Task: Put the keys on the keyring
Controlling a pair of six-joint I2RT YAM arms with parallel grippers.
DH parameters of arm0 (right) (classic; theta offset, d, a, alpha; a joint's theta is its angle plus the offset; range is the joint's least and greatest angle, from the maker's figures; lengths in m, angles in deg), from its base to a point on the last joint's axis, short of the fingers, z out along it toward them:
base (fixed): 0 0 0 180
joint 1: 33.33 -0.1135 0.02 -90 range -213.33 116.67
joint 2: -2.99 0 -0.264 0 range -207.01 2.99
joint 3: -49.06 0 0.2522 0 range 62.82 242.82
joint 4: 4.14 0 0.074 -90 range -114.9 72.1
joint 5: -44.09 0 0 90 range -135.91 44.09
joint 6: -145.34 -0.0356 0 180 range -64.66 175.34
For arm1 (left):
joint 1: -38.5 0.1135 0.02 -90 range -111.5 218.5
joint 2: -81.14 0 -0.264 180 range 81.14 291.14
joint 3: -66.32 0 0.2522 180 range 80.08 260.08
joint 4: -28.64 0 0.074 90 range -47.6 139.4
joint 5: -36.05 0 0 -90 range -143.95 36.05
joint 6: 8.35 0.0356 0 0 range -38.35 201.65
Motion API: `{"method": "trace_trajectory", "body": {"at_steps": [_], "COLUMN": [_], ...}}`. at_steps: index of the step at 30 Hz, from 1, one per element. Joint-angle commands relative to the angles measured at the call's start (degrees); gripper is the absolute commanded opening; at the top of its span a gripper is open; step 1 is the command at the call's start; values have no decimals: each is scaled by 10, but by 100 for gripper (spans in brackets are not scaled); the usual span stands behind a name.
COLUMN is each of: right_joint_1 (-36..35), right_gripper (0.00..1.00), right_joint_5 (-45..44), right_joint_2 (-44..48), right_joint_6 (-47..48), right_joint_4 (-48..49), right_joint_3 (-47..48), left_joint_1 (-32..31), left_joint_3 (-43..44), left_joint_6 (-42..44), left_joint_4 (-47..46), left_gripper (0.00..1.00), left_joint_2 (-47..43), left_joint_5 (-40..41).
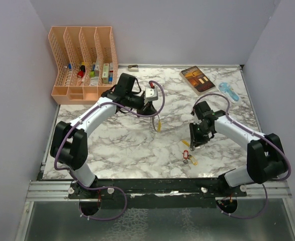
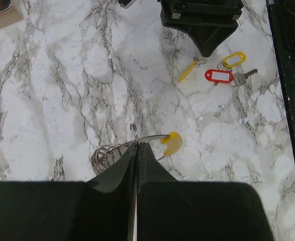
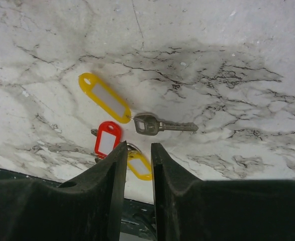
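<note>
My left gripper [image 1: 156, 116] is shut on the keyring [image 1: 159, 126] and holds it above the middle of the marble table. In the left wrist view the closed jaws [image 2: 137, 144] pinch its wire, with the silvery rings [image 2: 106, 154] to the left and the curved yellow segment [image 2: 173, 143] to the right. The keys [image 1: 188, 154] lie near the front edge. In the right wrist view they show as a yellow tag [image 3: 104, 97] with a bare key [image 3: 163, 124], a red tag [image 3: 107, 138] and a second yellow tag [image 3: 140, 165]. My right gripper [image 3: 138, 148] hovers just above them, narrowly open and empty.
An orange file organiser [image 1: 82, 60] with small items stands at the back left. A brown book [image 1: 197, 79] and a blue plastic object [image 1: 228, 91] lie at the back right. The black front rail [image 1: 157, 185] runs just beyond the keys. Grey walls enclose the table.
</note>
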Motion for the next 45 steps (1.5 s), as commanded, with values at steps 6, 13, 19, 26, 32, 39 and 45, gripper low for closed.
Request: {"method": "trace_trajectory", "body": {"at_steps": [6, 13, 19, 26, 32, 39, 45], "right_joint_1": [-10, -18, -27, -37, -41, -46, -50], "right_gripper": [26, 26, 24, 22, 18, 19, 19], "right_joint_5": [-30, -26, -20, -9, -5, 3, -1], "right_joint_2": [-52, -71, -96, -93, -83, -42, -53], "right_joint_6": [-7, -8, -3, 2, 4, -15, 25], "right_joint_4": [48, 89, 105, 126, 131, 125, 140], "right_joint_3": [9, 9, 13, 15, 18, 31, 30], "left_joint_1": [4, 4, 4, 4, 4, 4, 4], "left_joint_3": [-13, -16, -20, -22, -23, -23, -21], "left_joint_6": [-4, -11, -22, -25, -29, -34, -35], "left_joint_4": [-18, -25, -33, -36, -41, -48, -48], "left_gripper": [0, 0, 0, 0, 0, 0, 0], "left_joint_2": [-25, -25, -25, -25, -24, -21, -18], "left_joint_5": [-26, -28, -32, -32, -33, -31, -32]}}
